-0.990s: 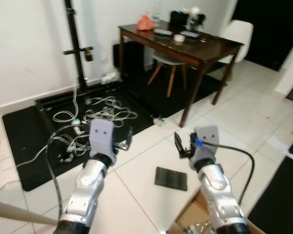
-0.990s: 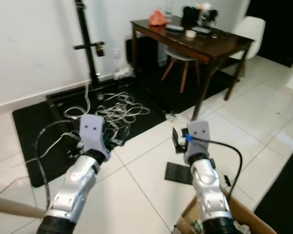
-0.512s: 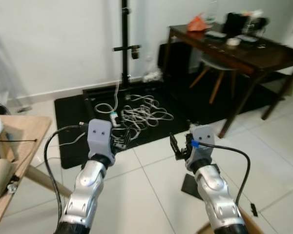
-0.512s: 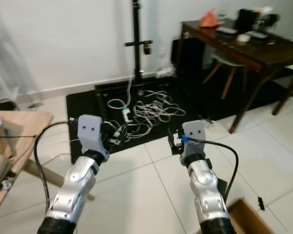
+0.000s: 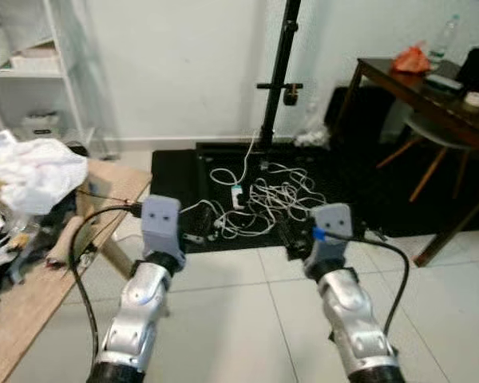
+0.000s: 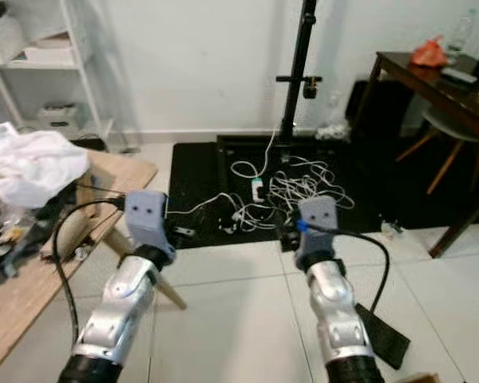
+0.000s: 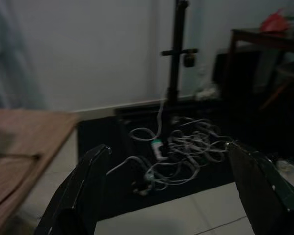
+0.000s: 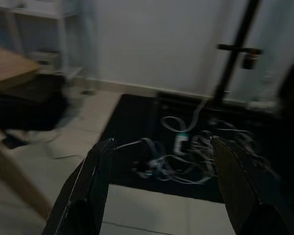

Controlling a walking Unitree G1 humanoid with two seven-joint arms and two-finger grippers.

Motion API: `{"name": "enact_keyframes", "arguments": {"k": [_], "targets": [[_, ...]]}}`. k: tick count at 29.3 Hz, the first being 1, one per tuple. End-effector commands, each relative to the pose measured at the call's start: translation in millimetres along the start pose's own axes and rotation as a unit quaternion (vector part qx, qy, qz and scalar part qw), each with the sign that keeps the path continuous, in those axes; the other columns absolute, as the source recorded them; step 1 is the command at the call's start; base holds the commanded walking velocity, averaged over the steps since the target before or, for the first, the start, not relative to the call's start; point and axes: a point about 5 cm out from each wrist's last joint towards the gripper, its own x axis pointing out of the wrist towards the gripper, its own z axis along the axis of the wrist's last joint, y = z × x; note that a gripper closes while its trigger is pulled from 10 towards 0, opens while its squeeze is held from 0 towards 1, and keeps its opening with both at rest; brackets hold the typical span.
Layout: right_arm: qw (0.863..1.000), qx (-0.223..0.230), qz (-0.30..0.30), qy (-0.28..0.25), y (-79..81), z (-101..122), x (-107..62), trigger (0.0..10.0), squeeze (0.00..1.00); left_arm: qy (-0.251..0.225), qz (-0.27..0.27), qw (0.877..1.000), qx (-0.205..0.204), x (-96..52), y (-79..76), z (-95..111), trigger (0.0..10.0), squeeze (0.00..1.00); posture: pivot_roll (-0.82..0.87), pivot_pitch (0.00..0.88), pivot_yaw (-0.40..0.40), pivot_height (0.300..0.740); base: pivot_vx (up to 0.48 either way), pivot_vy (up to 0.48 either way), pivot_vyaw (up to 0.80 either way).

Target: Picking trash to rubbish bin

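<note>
Both arms reach forward at waist height over white floor tiles. My left gripper (image 7: 169, 188) is open with nothing between its fingers (image 7: 85, 193). My right gripper (image 8: 164, 191) is open too and holds nothing. A low wooden table (image 5: 40, 291) stands at the left, beside my left arm (image 5: 148, 295). On it lie a crumpled white bag or cloth (image 5: 32, 171), a cardboard tube (image 5: 62, 241) and small dark clutter. A flat black item (image 6: 381, 337) lies on the tiles to the right of my right arm (image 6: 331, 319).
Straight ahead a tangle of white cables (image 5: 275, 199) covers a black mat (image 5: 176, 171), with a black stand pole (image 5: 281, 72) rising from it. A dark table (image 5: 439, 92) with an orange bag (image 5: 413, 57) stands at the right, white shelves (image 5: 40, 76) at the back left.
The whole view has swung left: the dark table slid to the right edge, and the wooden table and shelves came in. Both grippers keep the same open pose.
</note>
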Motion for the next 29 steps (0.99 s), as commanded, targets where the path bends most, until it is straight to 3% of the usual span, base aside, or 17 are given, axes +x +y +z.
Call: {"name": "enact_keyframes", "arguments": {"k": [1, 29], "targets": [[1.0, 0.0, -0.003, 0.011, -2.7, -4.1, -2.2, 10.0, 0.0, 0.001, -0.004, 1.0, 0.002, -0.2, -1.7, -0.2, 10.0, 0.0, -0.01, 0.0, -0.054, 0.74, 0.0, 0.0, 0.8], [1.0, -0.006, 0.005, 0.012, 0.1, -4.1, -3.5, 10.0, 0.0, -0.001, -0.006, 1.0, -0.002, -2.1, -2.5, 0.3, 10.0, 0.0, -0.01, 0.002, -0.057, 0.74, 0.0, 0.0, 0.8]]}}
